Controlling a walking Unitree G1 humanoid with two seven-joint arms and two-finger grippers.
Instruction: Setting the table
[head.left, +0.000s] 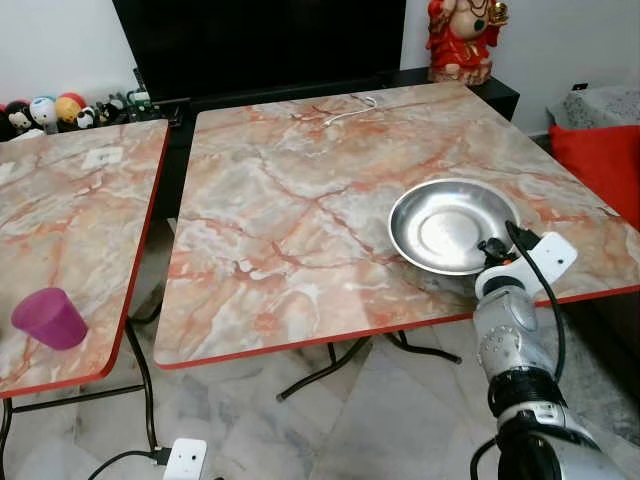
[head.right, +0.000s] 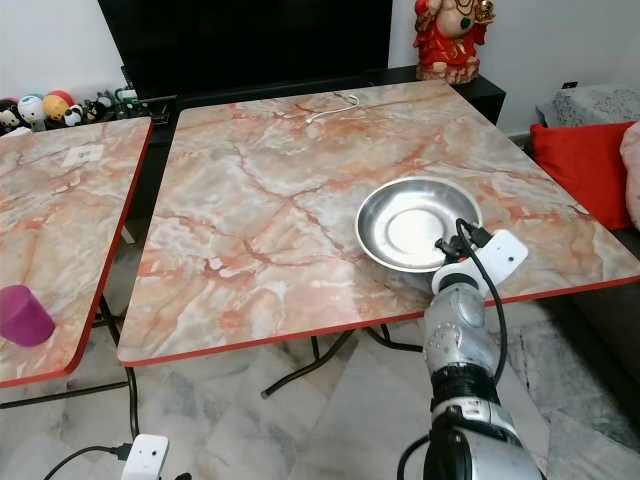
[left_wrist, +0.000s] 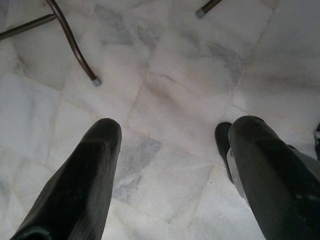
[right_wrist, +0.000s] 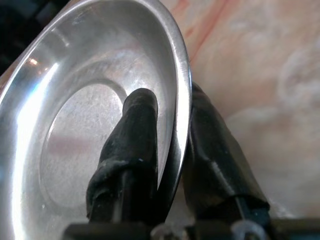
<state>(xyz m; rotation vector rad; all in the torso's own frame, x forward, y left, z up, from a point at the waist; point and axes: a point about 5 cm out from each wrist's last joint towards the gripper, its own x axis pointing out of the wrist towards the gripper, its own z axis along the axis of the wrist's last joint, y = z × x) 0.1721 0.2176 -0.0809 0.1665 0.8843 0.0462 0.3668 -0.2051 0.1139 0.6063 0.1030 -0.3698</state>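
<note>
Marble-patterned table (head.left: 300, 230) with a red edge fills the left eye view, and a steel bowl (head.left: 450, 224) is held above it near the front right edge. The right gripper (head.left: 492, 250) reaches up from below that edge and meets the bowl at its near rim. A purple cup (head.left: 50, 318) stands on a second table (head.left: 70, 210), well apart to the gripper's left. Far beyond the bowl, a white cable (head.left: 350, 108) lies at the table's back edge, and a red figurine (head.left: 462, 38) stands on the dark cabinet behind.

From the right eye, the bowl's near rim is held between the gripper's fingertips, and a red cushion (head.right: 585, 165) lies off to the gripper's right.

Through the left wrist camera, the left gripper (left_wrist: 172, 150) hangs over pale floor tiles (left_wrist: 170, 90), its two black fingers (left_wrist: 85, 180) spread wide with nothing between them. Thin table legs (left_wrist: 75, 50) stand on the floor beyond the fingertips.

Through the right wrist camera, the right gripper is clamped on the bowl's rim, one finger inside the bowl, the other outside against the tabletop side.
</note>
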